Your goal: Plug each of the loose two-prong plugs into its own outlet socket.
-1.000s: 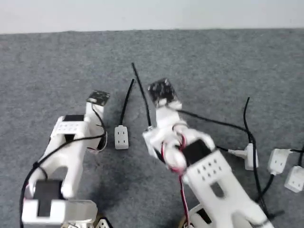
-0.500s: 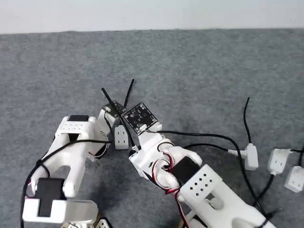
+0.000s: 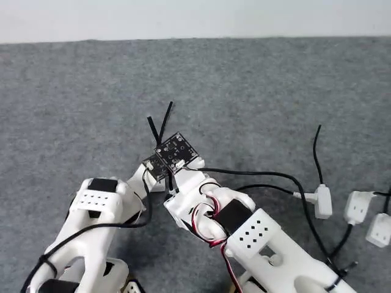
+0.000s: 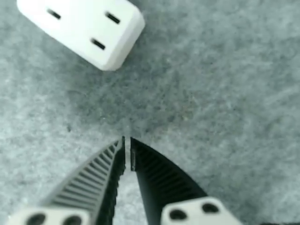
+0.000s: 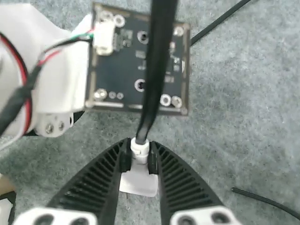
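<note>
Grey felt covers the table (image 3: 275, 85); both arms (image 3: 256, 235) meet mid-table, two sockets with plugs already in them and a spare socket (image 3: 357, 206) sit close together off to the side. Left wrist view: the left gripper (image 4: 127, 151), pinched together on nothing, hovers near the white outlet socket (image 4: 84, 28). Right wrist view: the right gripper (image 5: 139, 152) clamps a white plug (image 5: 138, 182) — probably light, rigid, best held by its body; its stiff black cord (image 5: 157, 56) may tug.
</note>
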You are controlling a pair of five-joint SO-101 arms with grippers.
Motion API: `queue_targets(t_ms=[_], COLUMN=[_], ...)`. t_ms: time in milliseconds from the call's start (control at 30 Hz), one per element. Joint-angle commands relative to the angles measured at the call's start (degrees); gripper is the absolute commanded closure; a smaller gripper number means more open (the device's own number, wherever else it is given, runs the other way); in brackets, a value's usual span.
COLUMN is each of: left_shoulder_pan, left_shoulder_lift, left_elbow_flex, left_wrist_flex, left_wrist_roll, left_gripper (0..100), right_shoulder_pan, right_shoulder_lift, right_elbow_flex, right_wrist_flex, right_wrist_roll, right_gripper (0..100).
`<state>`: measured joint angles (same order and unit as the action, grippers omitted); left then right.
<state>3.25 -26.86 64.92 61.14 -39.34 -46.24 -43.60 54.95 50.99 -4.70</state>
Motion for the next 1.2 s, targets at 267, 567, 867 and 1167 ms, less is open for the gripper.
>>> queue_targets(t_ms=[267, 567, 867, 1167], left_shoulder_pan=[3.69, 3.69, -8.7, -13.63], left_shoulder_lift=[-2.9, -2.9, -14.24, -10.73], left_elbow_flex=[1.1, 0.92, 1.89, -2.33], left_wrist_flex=[1.49, 1.67, -9.32, -11.16], left_wrist_roll=[-6.42, -6.24, 14.95, 22.95], left_gripper=[99, 99, 99, 99], right_shoulder_pan=[0.13, 4.97, 5.05, 5.32], right_shoulder_lift=[0.75, 0.75, 4.53, 26.59], right_elbow_flex=[-0.7, -0.79, -1.76, -15.65], right_wrist_flex=[-4.44, -7.43, -20.88, -22.37], right_wrist_roll=[0.26, -3.69, -8.44, -6.68], right_gripper=[99.1, 99.1, 99.1, 99.1])
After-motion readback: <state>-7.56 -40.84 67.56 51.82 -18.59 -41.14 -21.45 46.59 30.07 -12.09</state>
